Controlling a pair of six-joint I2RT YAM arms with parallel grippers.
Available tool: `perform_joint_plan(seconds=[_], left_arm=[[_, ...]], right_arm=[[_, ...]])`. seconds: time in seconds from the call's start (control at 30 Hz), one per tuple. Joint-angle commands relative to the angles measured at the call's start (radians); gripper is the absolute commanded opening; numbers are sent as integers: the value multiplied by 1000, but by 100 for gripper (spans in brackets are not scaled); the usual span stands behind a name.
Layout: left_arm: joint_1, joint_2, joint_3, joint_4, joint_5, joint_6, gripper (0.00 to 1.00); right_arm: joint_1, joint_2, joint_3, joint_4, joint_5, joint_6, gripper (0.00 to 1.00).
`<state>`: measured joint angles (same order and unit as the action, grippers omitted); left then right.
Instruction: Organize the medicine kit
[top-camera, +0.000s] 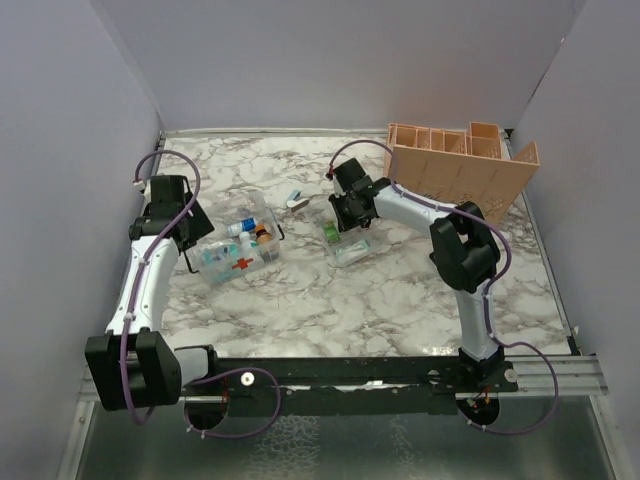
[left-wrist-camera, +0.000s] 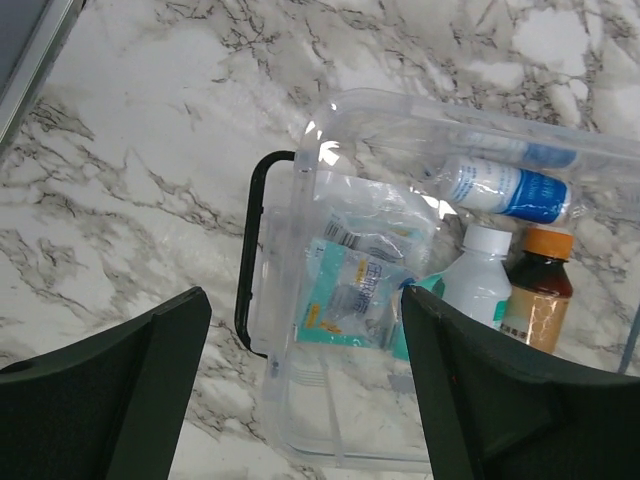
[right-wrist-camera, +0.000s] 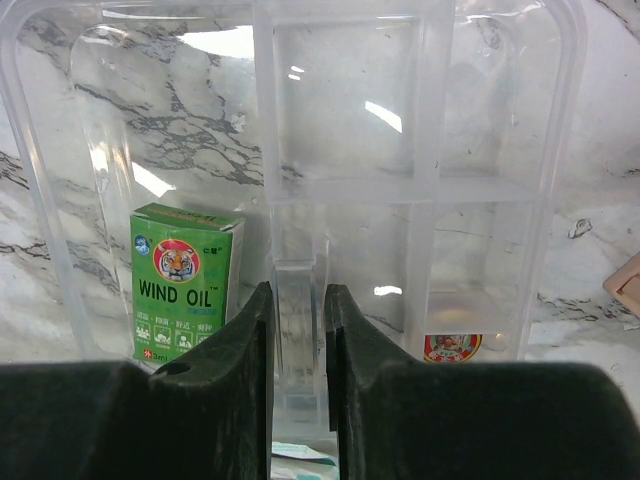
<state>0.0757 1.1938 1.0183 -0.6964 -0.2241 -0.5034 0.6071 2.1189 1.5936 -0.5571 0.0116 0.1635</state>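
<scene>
A clear medicine box (top-camera: 240, 245) with a black handle (left-wrist-camera: 250, 260) sits on the marble table. It holds a teal sachet (left-wrist-camera: 355, 290), a lying blue-labelled bottle (left-wrist-camera: 505, 188), a white bottle (left-wrist-camera: 478, 275) and a brown bottle (left-wrist-camera: 540, 290). My left gripper (left-wrist-camera: 303, 300) is open just above the box's near end (top-camera: 190, 235). My right gripper (right-wrist-camera: 298, 290) is shut on the upright centre tab (right-wrist-camera: 298, 260) of a clear divided tray (top-camera: 352, 245). The tray holds a green Wind Oil carton (right-wrist-camera: 185, 280) and a small round tin (right-wrist-camera: 452, 345).
A tan wooden compartment organizer (top-camera: 455, 165) stands at the back right, close behind the right arm. A small white and blue item (top-camera: 296, 200) lies on the table between the box and the tray. Grey walls enclose the table on three sides.
</scene>
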Motion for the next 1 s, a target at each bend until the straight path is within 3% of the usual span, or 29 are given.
perform_joint_plan(seconds=[0.0, 0.6, 0.97], left_arm=[[33, 46, -19, -5, 12, 10, 79], [45, 139, -64, 173, 263, 257, 48], [-2, 137, -92, 209, 421, 322, 41]], right_arm=[[2, -59, -4, 45, 28, 24, 1], [2, -199, -92, 66, 48, 55, 1], [5, -260, -1, -112, 33, 81, 1]])
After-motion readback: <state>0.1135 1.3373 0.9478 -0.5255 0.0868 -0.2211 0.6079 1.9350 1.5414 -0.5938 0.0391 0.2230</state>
